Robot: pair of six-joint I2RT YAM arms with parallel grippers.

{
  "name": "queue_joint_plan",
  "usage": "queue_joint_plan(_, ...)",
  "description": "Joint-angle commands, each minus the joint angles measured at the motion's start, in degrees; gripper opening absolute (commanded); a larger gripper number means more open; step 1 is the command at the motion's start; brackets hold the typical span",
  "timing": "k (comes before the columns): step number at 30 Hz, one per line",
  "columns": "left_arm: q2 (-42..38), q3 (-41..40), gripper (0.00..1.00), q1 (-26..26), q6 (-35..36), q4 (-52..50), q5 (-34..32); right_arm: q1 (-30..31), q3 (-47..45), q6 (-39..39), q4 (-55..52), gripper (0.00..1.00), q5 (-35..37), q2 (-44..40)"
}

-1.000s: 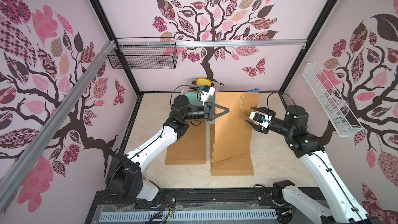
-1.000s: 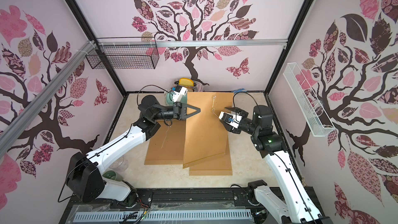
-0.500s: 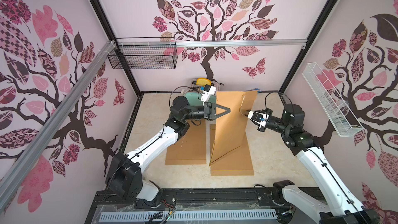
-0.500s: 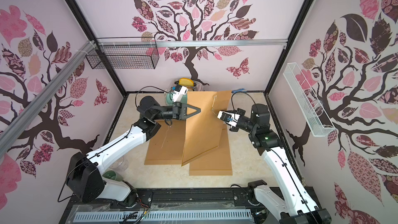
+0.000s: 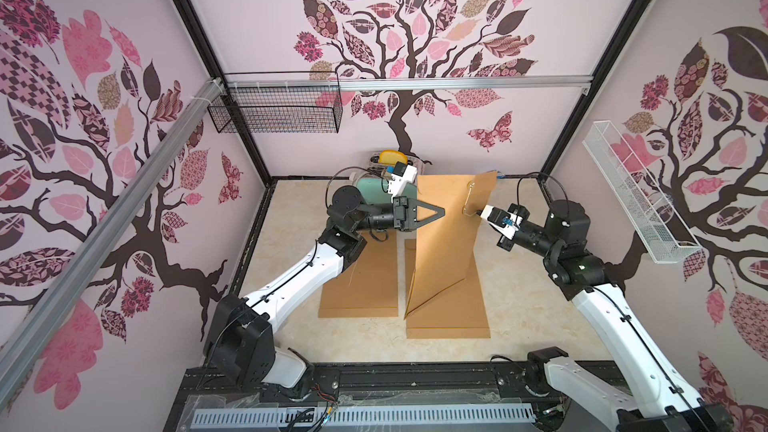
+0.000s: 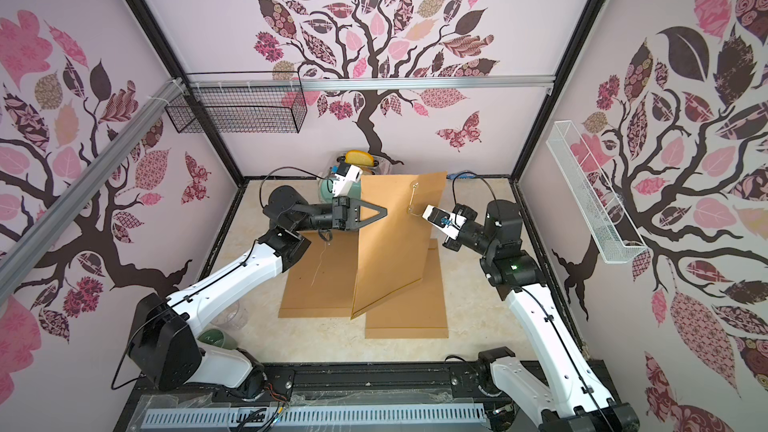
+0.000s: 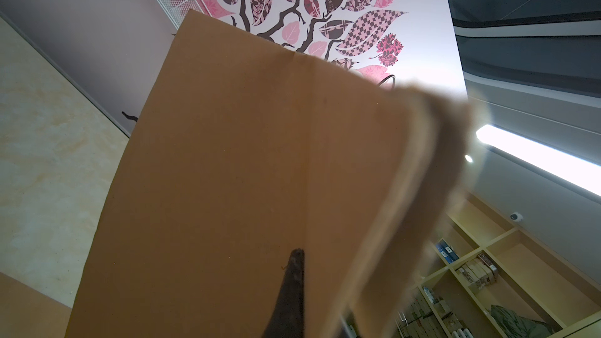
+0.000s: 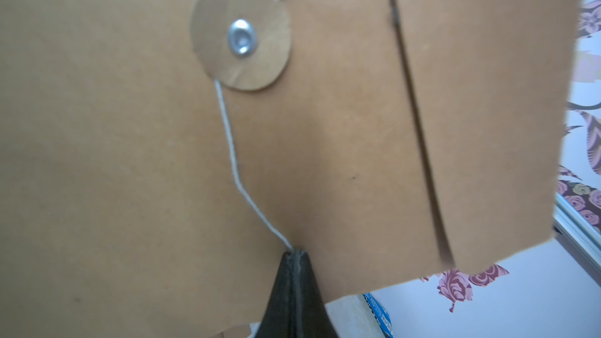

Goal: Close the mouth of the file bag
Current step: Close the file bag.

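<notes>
The file bag (image 5: 444, 238) (image 6: 390, 243), a brown paper envelope, stands tilted up off the table in both top views. My left gripper (image 5: 441, 211) (image 6: 384, 213) is shut on its left edge; in the left wrist view one dark finger (image 7: 294, 274) lies on the bag's face (image 7: 244, 157) and the other is hidden behind it. My right gripper (image 5: 478, 214) (image 6: 422, 214) (image 8: 296, 253) is shut on the bag's white string (image 8: 232, 151). The string runs from under the round paper button (image 8: 240, 32) with its metal rivet. The flap (image 8: 487, 92) lies over the bag's mouth end.
Two more brown file bags lie flat on the table (image 5: 359, 284) (image 5: 453, 317). A teal object (image 5: 372, 191) and a yellow one (image 5: 392, 156) sit at the back wall. A black wire basket (image 5: 276, 108) and a white one (image 5: 636, 197) hang on the walls.
My right gripper moved in to the bag and went from open to shut on the string. The bag's right side swung a little towards the left. The left arm barely moved.
</notes>
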Motion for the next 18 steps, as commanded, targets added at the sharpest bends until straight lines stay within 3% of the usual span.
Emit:
queue_joint_plan(1,-1.3,-0.6,0.0,-0.4,1.7,-0.3,0.0,-0.1,5.7,5.3,-4.0,0.0,3.6,-0.8)
queue_joint_plan(9,-0.7,-0.2,0.0,-0.4,2.9,-1.7,-0.4,0.1,15.1,9.8,-13.4,0.0,7.3,0.6)
queue_joint_plan(18,-0.7,-0.2,0.0,-0.8,3.3,-2.2,-0.4,1.5,18.6,11.7,-14.4,0.0,7.3,2.4)
